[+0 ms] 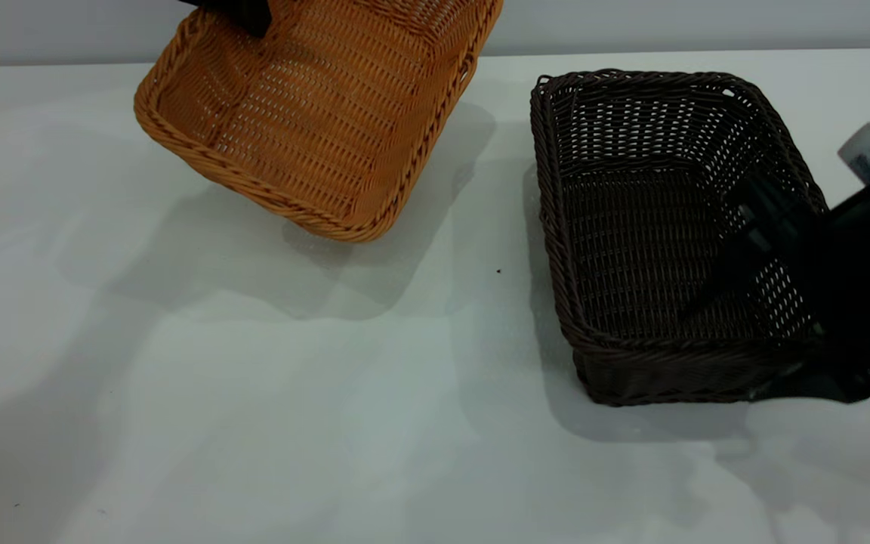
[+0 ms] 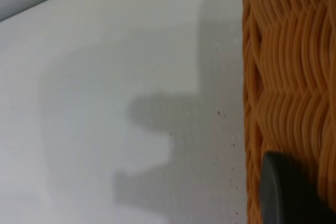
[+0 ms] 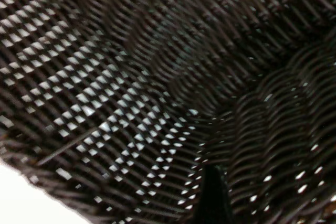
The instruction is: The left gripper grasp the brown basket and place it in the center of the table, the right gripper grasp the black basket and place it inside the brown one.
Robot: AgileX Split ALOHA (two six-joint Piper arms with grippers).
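black plastic shows at the top of the exterior view, where the left gripper [image 1: 242,15] sits on the far rim of the brown basket [image 1: 314,113]; it seems clamped there, since the basket hangs tilted with its near corner low toward 6 o'clock, touching or just above the table [image 1: 254,393]. in the left wrist view one dark finger [image 2: 286,190] lies against the orange weave.

right gripper [image 1: 790,249] reaches in from 4 o'clock over the near right corner of the black basket [image 1: 654,234], which stands flat at 3 o'clock. one finger [image 3: 212,195] shows inside the weave, but whether it has closed on the wall i cannot tell.

both baskets look light and stiff, the braided rims giving a ridged, non-slippery hold; a single-edge pinch will let them swing, so i'd take the middle of a short wall.

room is generous: bare tabletop from centre down to 6 and 7 o'clock, a clear gap between the baskets.
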